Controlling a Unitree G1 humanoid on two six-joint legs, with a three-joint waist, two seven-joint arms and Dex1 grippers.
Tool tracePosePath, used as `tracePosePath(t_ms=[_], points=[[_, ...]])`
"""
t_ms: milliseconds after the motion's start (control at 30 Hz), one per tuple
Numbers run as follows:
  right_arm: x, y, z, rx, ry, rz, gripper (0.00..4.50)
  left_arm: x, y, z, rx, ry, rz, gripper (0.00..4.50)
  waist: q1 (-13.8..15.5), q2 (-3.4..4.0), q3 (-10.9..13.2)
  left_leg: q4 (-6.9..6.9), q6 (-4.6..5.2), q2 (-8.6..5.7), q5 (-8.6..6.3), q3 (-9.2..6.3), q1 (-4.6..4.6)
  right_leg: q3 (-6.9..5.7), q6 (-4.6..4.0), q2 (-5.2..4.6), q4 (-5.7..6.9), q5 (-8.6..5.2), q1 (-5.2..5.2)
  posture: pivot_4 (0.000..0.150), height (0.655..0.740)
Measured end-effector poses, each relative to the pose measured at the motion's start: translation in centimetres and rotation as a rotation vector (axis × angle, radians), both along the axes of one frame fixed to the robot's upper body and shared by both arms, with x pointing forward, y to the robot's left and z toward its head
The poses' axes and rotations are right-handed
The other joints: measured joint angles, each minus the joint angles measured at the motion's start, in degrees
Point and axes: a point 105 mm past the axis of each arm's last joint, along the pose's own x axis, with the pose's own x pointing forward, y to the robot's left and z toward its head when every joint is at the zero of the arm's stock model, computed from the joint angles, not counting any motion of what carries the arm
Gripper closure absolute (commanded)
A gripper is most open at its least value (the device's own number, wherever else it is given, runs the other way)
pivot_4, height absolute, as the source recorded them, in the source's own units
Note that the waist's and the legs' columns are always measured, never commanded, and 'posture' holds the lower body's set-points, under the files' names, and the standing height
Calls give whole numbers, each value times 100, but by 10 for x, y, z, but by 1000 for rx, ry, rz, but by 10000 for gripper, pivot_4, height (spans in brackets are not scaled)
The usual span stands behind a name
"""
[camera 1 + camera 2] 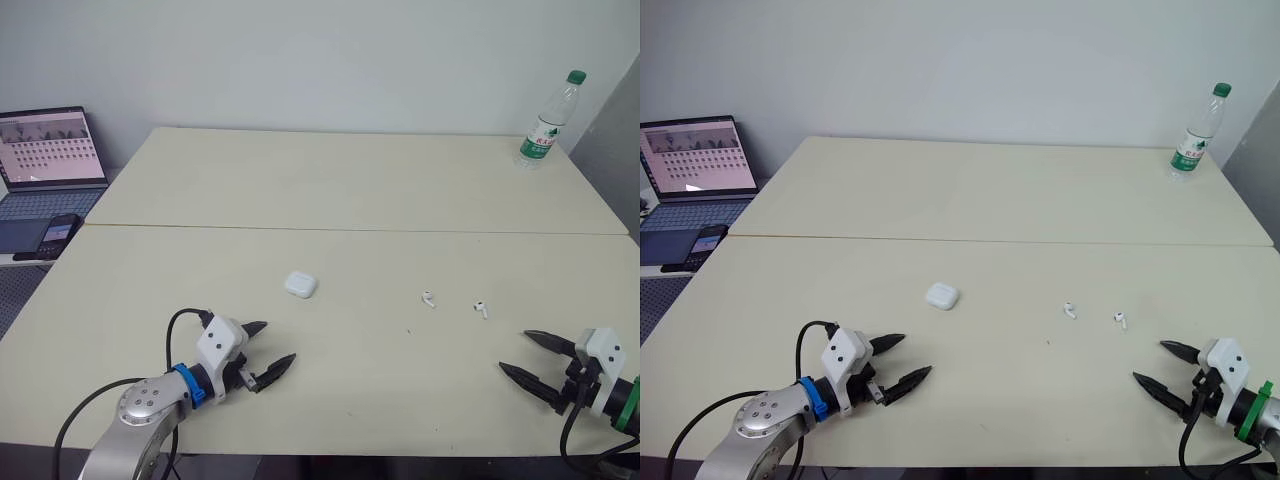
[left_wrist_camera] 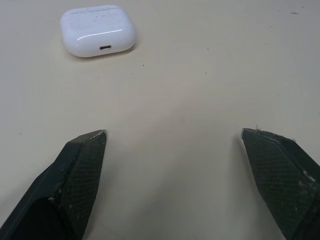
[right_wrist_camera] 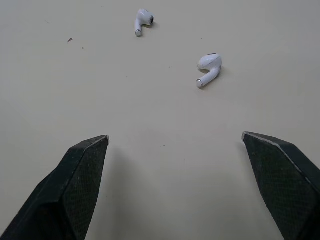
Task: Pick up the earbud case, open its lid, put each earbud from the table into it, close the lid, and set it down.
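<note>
Splayed left pincer (image 1: 279, 341) and right pincer (image 1: 515, 350) hold nothing; earbud case (image 1: 301, 285) aims port at left pincer.

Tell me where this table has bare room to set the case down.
The far half of the cream table is bare up to the clear plastic bottle with green cap at its right corner. Also free: the strip between the white rounded earbud case and the two white earbuds. Most crowded is around those earbuds, ahead of the right pincer.

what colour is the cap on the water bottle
Green; the water bottle's cap shows best in the left eye view.
</note>
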Motion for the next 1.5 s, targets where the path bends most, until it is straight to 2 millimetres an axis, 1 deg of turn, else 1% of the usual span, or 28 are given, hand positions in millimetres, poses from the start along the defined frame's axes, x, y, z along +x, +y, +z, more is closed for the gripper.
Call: tracePosePath(t_ms=[467, 633, 733, 800, 867, 933, 1000, 1067, 1133, 1200, 1267, 1367, 1500], points=[[-5, 3, 1, 29, -1, 32, 305, -3, -2, 0, -11, 6, -23, 0, 0, 0, 0, 0, 0, 0, 0, 0, 0, 0, 0, 0, 0, 0, 0, 1500, 7362], [-4, 5, 3, 35, -9, 36, 305, -2, -5, 4, -22, -16, -44, 0, 0, 0, 0, 0, 0, 0, 0, 0, 0, 0, 0, 0, 0, 0, 0, 1500, 7362], [-4, 7, 4, 36, -18, 46, 305, 0, -7, 7, -63, -28, -22, 0, -1, 0, 0, 0, 0, 0, 0, 1, 0, 0, 0, 0, 0, 0, 0, 1500, 7362], [-4, 11, 7, 50, -40, 57, 305, 5, -3, 9, -95, -42, 43, 0, -1, 0, 0, 0, 0, 1, 0, -3, -1, -3, 0, 0, 0, -1, 0, 1500, 7362], [-3, 22, 14, 86, -80, 80, 305, 11, -1, 16, -128, -74, 114, 0, 0, 0, 0, 0, 0, 1, 0, -9, -3, -5, 1, 0, 0, 0, 0, 1500, 7362], [-2, 41, 24, 115, -134, 126, 305, 17, -4, 25, -150, -118, 164, 0, 0, 1, 0, 0, 0, 0, 0, -9, -4, -3, 3, 0, 1, 1, 0, 1500, 7362], [-2, 64, 35, 156, -177, 179, 305, 22, -8, 33, -167, -154, 192, 0, 0, -1, -2, 0, 0, 0, 0, -10, -4, -4, 4, 1, 2, 1, 2, 1500, 7362], [-2, 80, 42, 185, -198, 206, 305, 27, -10, 35, -161, -170, 222, 0, 3, -1, -2, 1, 0, -2, 0, -10, -5, -3, 5, 1, 1, 2, 2, 1500, 7362], [-2, 92, 46, 200, -207, 220, 305, 35, -12, 38, -152, -196, 247, 0, 8, -3, -2, 2, 0, -4, 0, -9, -6, -5, 7, 2, 1, 3, 2, 1500, 7362], [-2, 100, 47, 214, -205, 228, 305, 45, -14, 43, -139, -226, 263, 0, 12, -4, -3, 2, 0, -6, 0, -8, -6, -5, 8, 4, 1, 4, 2, 1500, 7362], [-2, 107, 48, 223, -200, 237, 305, 53, -15, 44, -129, -238, 282, 0, 14, -4, -3, 2, 0, -7, 0, -5, -5, -7, 8, 8, 0, 5, 2, 1500, 7362], [-1, 113, 53, 225, -210, 240, 305, 66, -17, 35, -103, -220, 302, 0, 13, -5, -2, 2, 0, -6, 0, -5, -5, -9, 7, 22, 0, 6, 1, 1500, 7362], [1, 116, 59, 219, -228, 241, 305, 73, -31, 22, -78, -172, 270, 0, 14, -6, -2, 2, 0, -7, 0, -6, -7, -8, 8, 30, -1, 6, 1, 1500, 7362]])
